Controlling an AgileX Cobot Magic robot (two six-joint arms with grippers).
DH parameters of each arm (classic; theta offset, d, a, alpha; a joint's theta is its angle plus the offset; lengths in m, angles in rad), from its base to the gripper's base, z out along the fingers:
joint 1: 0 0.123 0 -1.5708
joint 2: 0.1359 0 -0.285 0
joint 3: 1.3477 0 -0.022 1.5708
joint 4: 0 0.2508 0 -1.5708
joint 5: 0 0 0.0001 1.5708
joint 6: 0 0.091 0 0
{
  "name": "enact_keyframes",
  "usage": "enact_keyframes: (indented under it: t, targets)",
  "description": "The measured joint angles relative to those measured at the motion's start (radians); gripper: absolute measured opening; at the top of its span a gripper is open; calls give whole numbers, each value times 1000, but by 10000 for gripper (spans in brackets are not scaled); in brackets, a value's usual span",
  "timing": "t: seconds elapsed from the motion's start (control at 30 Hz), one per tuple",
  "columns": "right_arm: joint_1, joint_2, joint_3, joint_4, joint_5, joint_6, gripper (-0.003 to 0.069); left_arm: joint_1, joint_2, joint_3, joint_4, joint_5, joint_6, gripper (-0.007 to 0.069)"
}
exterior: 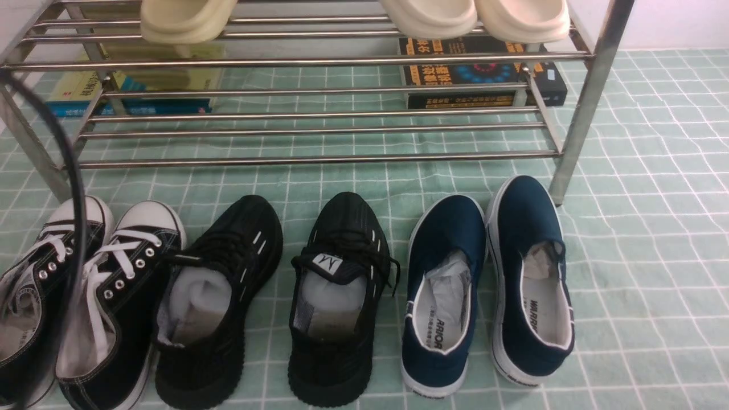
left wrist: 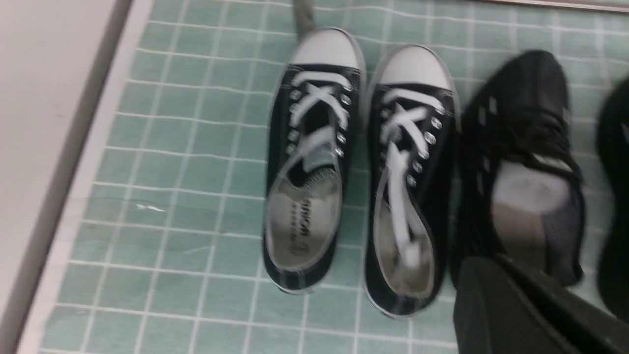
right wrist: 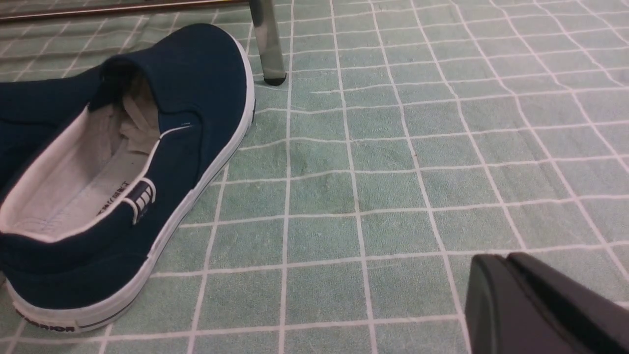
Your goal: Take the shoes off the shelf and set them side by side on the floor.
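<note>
the two black knit shoes, the left one and the right one, already stand on the floor, toes toward the shelf, in a row between the canvas sneakers with white toe caps and the navy slip-ons. they are upright and roughly parallel, with a strip of floor between them, and the lower tier of the shelf carries no black shoe. so i judge the placing step is done, and what is in hand is the end of the task. the left gripper is closed and holds nothing; it hangs over the heel of the left black shoe, seen blurred in its wrist view. the right gripper hangs over bare floor near the outer navy slip-on; its jaws look together and empty, but i cannot tell this for sure. the next move probably calls only for drawing both arms away without touching the row.
</note>
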Motion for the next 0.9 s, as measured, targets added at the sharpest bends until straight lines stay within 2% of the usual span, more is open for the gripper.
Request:
enact_keyframes:
  t: [0.13,0.4,0.5,0.73,0.9]
  targets:
    - [0,0,-1,0,5,-3,46,0,-174,134,-34,-9,4,1]
    - [0,0,-1,-1,5,-96,59,0,-537,417,-100,-125,4,1]
    - [0,0,-2,-1,6,-103,65,0,-650,521,-124,-247,-55,1]
    - [0,0,-2,-1,6,-104,76,0,-678,671,-152,-529,-176,9]
    - [0,0,-2,-1,6,-105,82,0,-678,750,-145,-597,-191,14]
